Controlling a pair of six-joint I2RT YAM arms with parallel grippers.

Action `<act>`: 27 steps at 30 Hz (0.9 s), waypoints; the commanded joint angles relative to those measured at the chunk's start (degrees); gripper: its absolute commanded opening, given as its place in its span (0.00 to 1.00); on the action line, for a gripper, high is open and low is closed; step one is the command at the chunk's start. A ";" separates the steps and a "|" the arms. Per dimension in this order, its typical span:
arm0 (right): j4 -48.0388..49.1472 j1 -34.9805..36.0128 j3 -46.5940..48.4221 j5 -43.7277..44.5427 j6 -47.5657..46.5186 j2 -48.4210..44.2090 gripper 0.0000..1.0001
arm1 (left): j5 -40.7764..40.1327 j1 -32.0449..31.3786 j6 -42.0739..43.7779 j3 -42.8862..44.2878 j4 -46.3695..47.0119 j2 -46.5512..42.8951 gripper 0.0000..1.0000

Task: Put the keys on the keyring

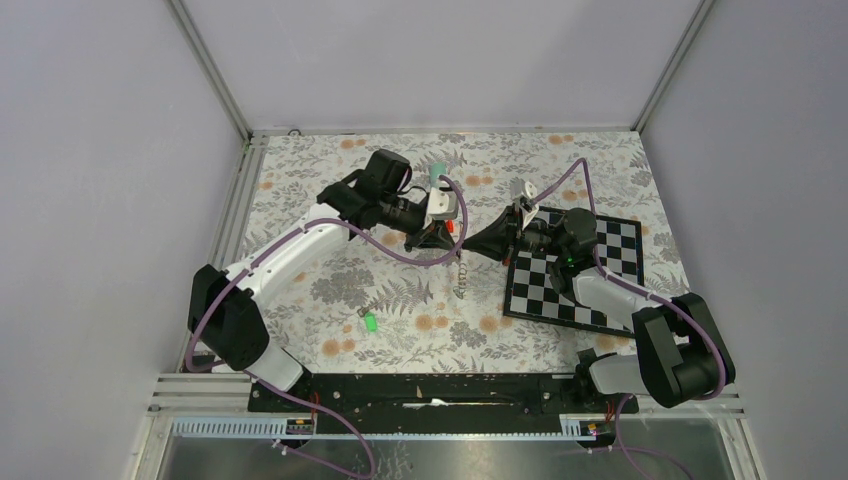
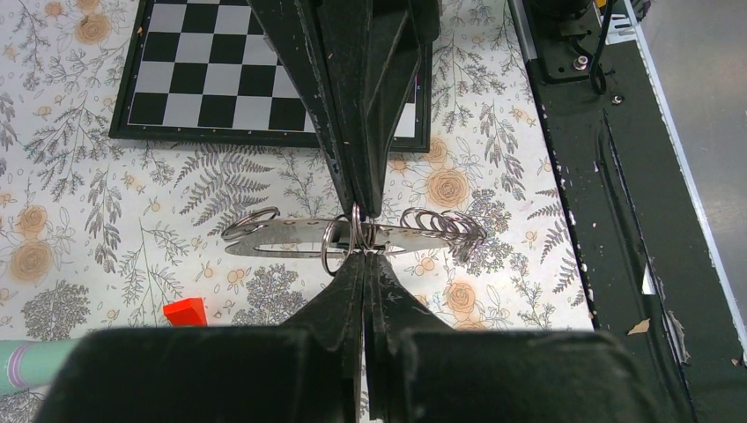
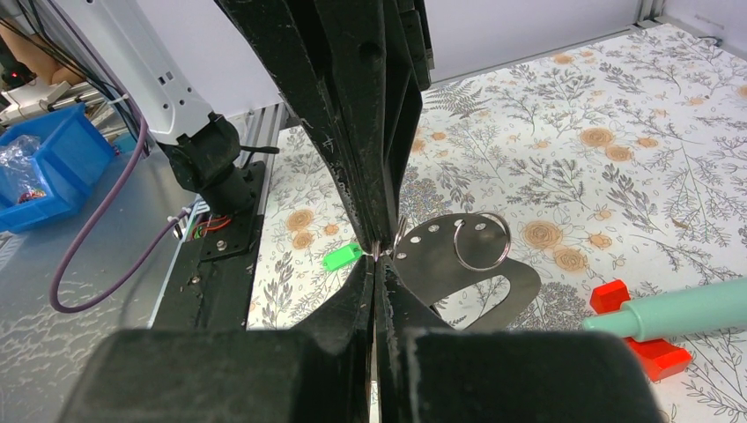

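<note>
The left gripper (image 2: 364,260) is pinched together on the keyring (image 2: 282,236), and the right gripper (image 3: 376,257) clamps the same strap from the opposite side (tips nearly touching). The strap is held over the middle of the worktop (image 1: 300,170), beside the chessboard (image 1: 530,290). The green-headed key (image 1: 370,322) lies toward the near edge.

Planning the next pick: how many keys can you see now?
1. The green-headed key lies on the table, left of the keyring in the top view. The second one is not in sight; it may be hidden.
</note>
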 commanded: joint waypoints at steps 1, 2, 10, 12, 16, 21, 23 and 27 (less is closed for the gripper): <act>3.23 -0.48 2.33 1.56 0.65 -0.51 0.00 | 1.90 0.24 1.19 -0.11 1.85 0.19 0.00; 3.36 -0.50 2.33 1.73 0.78 -0.53 0.00 | 2.01 0.16 1.17 -0.17 1.85 0.24 0.00; 4.18 -0.50 2.07 3.24 1.87 -0.57 0.00 | 2.46 -0.50 1.33 -1.22 1.85 0.72 0.00; 4.29 -0.50 2.04 3.57 2.13 -0.52 0.00 | 2.37 -0.71 1.53 -1.50 1.85 0.76 0.00; 4.52 -0.50 2.03 3.99 2.51 -0.47 0.00 | 1.76 -1.19 1.87 -1.64 1.85 0.88 0.00; 4.29 -0.50 1.83 4.09 2.17 -0.23 0.00 | 1.67 -1.93 0.52 0.01 2.03 1.94 0.01; 4.01 -0.50 1.83 4.00 1.84 -0.34 0.00 | 1.79 -2.05 -0.32 0.94 2.03 2.38 0.07; 3.04 -0.51 1.73 3.51 0.51 -0.49 0.00 | 0.64 -1.90 -1.71 1.32 2.67 2.18 0.20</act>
